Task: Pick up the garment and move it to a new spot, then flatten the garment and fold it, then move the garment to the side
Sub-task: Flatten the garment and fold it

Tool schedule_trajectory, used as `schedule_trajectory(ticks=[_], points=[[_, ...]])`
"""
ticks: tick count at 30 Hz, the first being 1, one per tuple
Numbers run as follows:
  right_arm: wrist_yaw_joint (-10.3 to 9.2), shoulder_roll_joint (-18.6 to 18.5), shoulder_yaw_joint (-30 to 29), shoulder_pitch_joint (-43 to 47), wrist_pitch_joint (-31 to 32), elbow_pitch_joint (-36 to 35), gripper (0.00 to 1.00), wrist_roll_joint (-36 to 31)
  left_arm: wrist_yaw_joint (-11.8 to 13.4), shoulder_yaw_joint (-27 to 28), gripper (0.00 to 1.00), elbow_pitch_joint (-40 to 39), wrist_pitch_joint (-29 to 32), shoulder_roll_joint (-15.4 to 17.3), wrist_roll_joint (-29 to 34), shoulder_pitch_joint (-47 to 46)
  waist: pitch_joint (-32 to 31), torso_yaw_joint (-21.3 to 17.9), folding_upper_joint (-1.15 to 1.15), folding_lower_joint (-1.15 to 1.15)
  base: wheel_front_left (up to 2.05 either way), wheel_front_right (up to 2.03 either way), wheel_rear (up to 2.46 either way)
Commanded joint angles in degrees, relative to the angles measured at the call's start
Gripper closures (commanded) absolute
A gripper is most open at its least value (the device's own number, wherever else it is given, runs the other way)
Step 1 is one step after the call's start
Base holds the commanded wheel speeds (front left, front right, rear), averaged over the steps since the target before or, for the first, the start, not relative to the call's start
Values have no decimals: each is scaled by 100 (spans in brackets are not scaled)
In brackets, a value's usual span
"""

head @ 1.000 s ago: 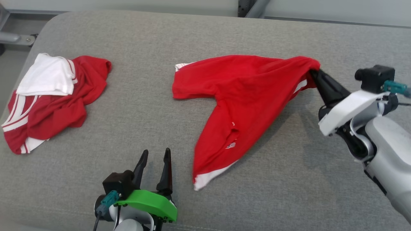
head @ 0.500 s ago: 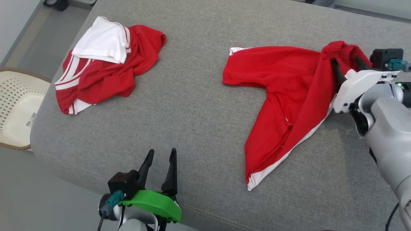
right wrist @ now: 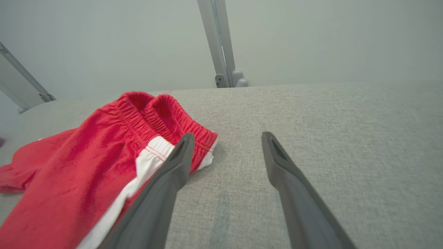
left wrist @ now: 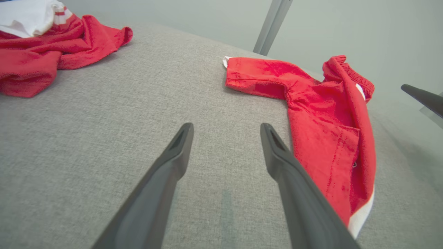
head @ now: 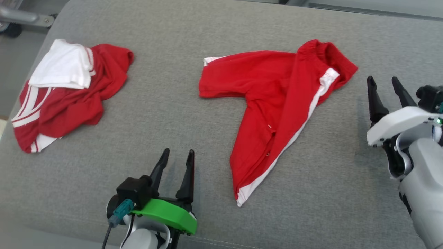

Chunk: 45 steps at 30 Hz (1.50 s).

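A pair of red shorts with white side stripes, the garment (head: 273,100), lies loose and creased on the grey cushioned surface (head: 193,52), waistband at the far right. It also shows in the left wrist view (left wrist: 325,117) and the right wrist view (right wrist: 104,162). My right gripper (head: 384,83) stands open just right of the waistband, holding nothing; in its own view (right wrist: 225,138) the left finger overlaps the waistband's corner. My left gripper (head: 178,154) is open near the front edge, left of the lower leg, with bare fabric between its fingers (left wrist: 226,128).
A second heap of red and white clothes (head: 65,93) lies at the far left of the surface, also seen in the left wrist view (left wrist: 45,38). A metal frame post (right wrist: 218,41) rises behind the far edge. Floor shows beyond the left edge.
My right gripper has let go of the waistband and drawn back to the right. The shorts have dropped flat on the surface. The head camera has shifted between frames.
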Motion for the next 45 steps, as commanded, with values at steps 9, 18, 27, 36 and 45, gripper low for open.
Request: schedule_trajectory(ticks=[9,18,27,36,45], points=[[-5,599,-547,1452,-15,-1015,0,-431,-497,-652,0,646,-2,28,-162,-178,-547,-1354,0,0,0,0,0],[-5,735,-462,1542,-15,-1122,0,-543,-511,-709,0,1166,-2,23,74,-322,-469,-1721,0,0,0,0,0],[-5,799,-525,1483,-15,-1189,0,-512,-184,-612,0,1661,-1,24,158,-485,-351,-1889,0,0,0,0,0],[-5,827,-613,1473,-15,-1348,0,-532,-126,-212,100,1522,-1,24,21,-562,-227,-1868,0,0,0,0,0],[-5,852,-612,1468,-15,-1366,0,-479,56,1137,100,1043,-1,24,-463,-735,-127,-1842,0,0,0,0,0]])
